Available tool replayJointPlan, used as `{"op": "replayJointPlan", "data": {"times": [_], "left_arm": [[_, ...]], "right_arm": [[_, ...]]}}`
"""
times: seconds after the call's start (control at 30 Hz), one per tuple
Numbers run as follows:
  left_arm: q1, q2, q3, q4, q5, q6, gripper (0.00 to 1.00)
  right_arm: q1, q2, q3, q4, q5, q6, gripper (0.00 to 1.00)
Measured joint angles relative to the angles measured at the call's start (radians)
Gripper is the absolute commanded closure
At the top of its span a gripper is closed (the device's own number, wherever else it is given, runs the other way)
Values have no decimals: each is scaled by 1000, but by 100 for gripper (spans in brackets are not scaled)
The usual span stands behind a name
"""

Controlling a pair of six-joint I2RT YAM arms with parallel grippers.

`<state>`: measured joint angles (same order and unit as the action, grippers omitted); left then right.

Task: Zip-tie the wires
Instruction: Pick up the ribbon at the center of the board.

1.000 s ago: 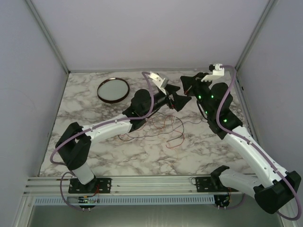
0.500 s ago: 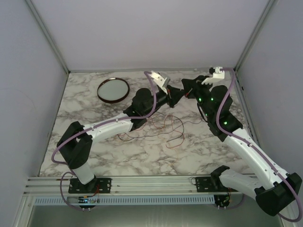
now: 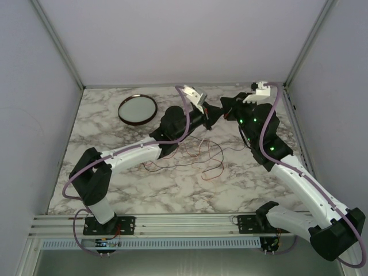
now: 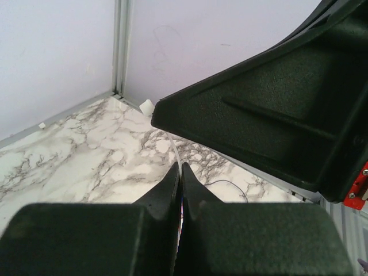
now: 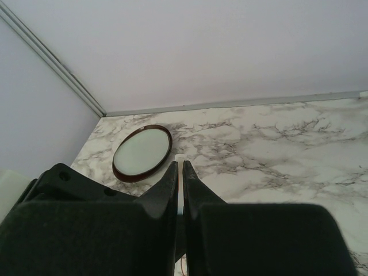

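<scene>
I log the left gripper (image 4: pixel 179 168) closed from wide, now pinching a thin white plastic strip (image 4: pixel 172 146); the right gripper (image 5: pixel 179 165), jaws together, pinches it too. Hair-thin red-black wires (image 3: pixel 198 154) lie on the marble table (image 3: pixel 172 192) below.

**Head count on the tabletop**

Two arms: the left arm (image 3: pixel 132 154) and the right arm (image 3: pixel 299 178). Two grippers: the left gripper (image 3: pixel 214 117) and the right gripper (image 3: pixel 227 109). One marble tabletop (image 3: pixel 172 190). One round dish (image 3: pixel 138 109) at ten o'clock. One tangle of red and black wires (image 3: pixel 201 155) near the centre, its strands too fine to count. One white strip (image 4: pixel 172 144).
</scene>
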<state>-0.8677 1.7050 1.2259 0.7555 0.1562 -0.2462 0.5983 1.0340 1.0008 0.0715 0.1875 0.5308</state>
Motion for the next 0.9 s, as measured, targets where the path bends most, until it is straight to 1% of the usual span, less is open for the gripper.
{"op": "replayJointPlan", "data": {"times": [0.1, 0.23, 0.4, 0.43, 0.47, 0.53, 0.7, 0.9], "left_arm": [[0, 0, 3, -1, 1, 3, 100], [0, 0, -5, 6, -3, -14, 100], [11, -22, -98, 51, -13, -74, 100], [14, -29, -121, 61, -14, -89, 100], [19, -37, -146, 69, -16, -105, 100], [24, -57, -184, 78, -17, -127, 100], [30, -148, -250, 96, -16, -175, 100], [30, -296, -331, 187, 1, -231, 100]], "right_arm": [[0, 0, -1, 1, 2, -10, 100], [0, -7, -6, 3, 2, -43, 82], [0, -61, -18, 7, -3, -106, 45], [0, -75, -18, 11, -10, -121, 40], [0, -90, -18, 17, -22, -135, 38], [-2, -126, -24, 34, -50, -167, 35], [-23, -196, -54, 68, -142, -207, 33], [-78, -192, -80, 71, -309, -176, 33]]}}
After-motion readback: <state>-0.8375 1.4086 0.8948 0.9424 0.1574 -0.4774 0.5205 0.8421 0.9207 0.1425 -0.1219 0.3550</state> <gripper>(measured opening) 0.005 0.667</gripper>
